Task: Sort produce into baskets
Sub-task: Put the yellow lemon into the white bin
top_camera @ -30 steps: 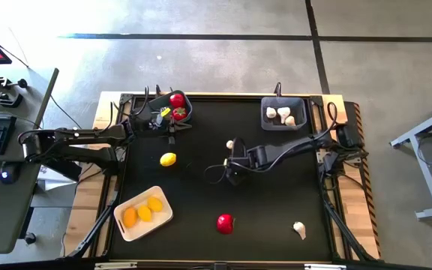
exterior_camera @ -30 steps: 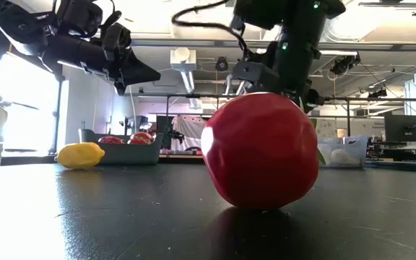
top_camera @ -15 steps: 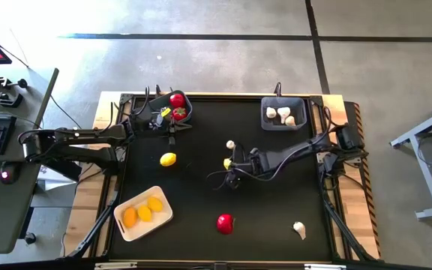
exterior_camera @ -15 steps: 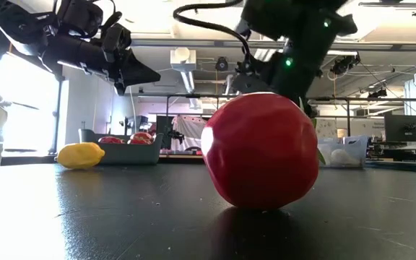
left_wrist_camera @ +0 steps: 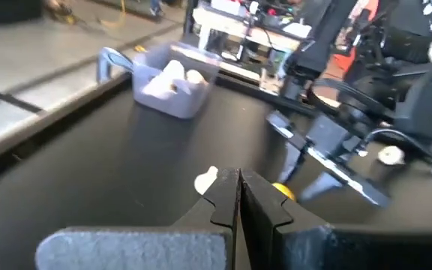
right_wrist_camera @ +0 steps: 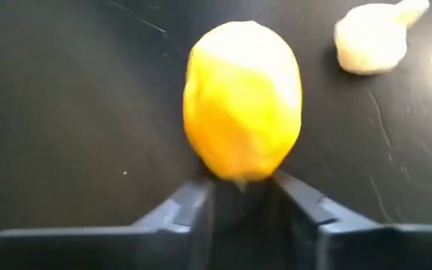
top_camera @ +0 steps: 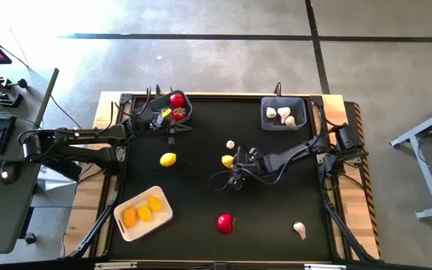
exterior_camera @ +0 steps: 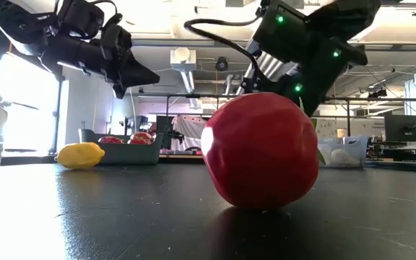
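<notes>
Yellow fills the space ahead of my right gripper [right_wrist_camera: 240, 187]: a lemon [right_wrist_camera: 242, 97] sits at my fingertips near the table's middle, its near end touching them, but I cannot tell whether I grip it. My fingers [right_wrist_camera: 178, 206] stand a little apart. At about 1 o'clock from that lemon lies a garlic bulb [top_camera: 231, 144], just beside it.

At 9 o'clock from me, well apart, a 2nd lemon [top_camera: 168, 159] lies on the black table [top_camera: 276, 217]. At 6 o'clock a red piece [top_camera: 225, 223] rests near the front edge, and at about 4 o'clock another garlic bulb [top_camera: 299, 229] lies near the front right corner.

At 1 o'clock, at the far edge, the grey bin [top_camera: 265, 118] holds 3 garlic bulbs. At 7 o'clock, at the front left, the cream tray [top_camera: 118, 218] holds 3 orange-yellow fruits. At 10 o'clock, at the far left corner, the rounded bin [top_camera: 189, 107] holds 2 red pieces.

My left gripper [top_camera: 172, 132] hangs above the table just in front of that rounded bin, its fingers pressed together and holding nothing.
</notes>
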`<state>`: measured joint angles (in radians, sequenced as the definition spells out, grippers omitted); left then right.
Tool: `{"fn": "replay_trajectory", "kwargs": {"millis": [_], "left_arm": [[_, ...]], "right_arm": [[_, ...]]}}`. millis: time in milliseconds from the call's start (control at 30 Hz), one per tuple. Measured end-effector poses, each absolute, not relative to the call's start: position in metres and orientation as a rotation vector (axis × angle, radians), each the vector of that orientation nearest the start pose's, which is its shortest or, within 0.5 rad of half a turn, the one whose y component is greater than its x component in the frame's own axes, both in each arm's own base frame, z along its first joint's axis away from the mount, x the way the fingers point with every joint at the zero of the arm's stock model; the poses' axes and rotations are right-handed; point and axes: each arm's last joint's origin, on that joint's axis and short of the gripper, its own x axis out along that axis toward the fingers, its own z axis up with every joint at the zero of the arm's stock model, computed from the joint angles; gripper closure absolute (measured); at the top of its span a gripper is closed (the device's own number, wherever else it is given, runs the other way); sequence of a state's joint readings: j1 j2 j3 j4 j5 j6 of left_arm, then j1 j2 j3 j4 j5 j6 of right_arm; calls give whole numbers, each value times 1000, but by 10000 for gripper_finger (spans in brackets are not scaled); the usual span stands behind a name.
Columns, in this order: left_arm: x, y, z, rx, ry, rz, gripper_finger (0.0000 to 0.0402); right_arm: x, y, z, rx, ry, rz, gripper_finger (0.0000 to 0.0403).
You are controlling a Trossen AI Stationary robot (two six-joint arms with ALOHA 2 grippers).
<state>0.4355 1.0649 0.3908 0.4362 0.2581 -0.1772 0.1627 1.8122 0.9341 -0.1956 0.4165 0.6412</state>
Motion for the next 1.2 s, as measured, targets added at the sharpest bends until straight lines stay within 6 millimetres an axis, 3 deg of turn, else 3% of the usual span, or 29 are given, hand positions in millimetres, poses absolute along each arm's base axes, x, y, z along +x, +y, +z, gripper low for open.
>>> {"fn": "replay_trajectory", "kwargs": {"millis": [167,300,467,600,733,900,1200], "left_arm": [[198,78,205,-333,223,83,401],[201,70,203,-288,251,36,392],[201,65,197,-281,314,72,346],[200,65,193,-281,346,122,302],[200,67,193,-279,343,178,265],[199,69,193,-243,345,239,241],[199,70,194,-259,336,254,238]], "right_arm": [[335,41,133,189,887,-484,391],[340,35,138,172,863,-461,380],[340,30,141,319,843,-489,372],[338,32,150,426,805,-517,327],[340,36,154,526,741,-549,243],[345,43,148,509,663,-601,149],[350,39,129,480,587,-750,126]]}}
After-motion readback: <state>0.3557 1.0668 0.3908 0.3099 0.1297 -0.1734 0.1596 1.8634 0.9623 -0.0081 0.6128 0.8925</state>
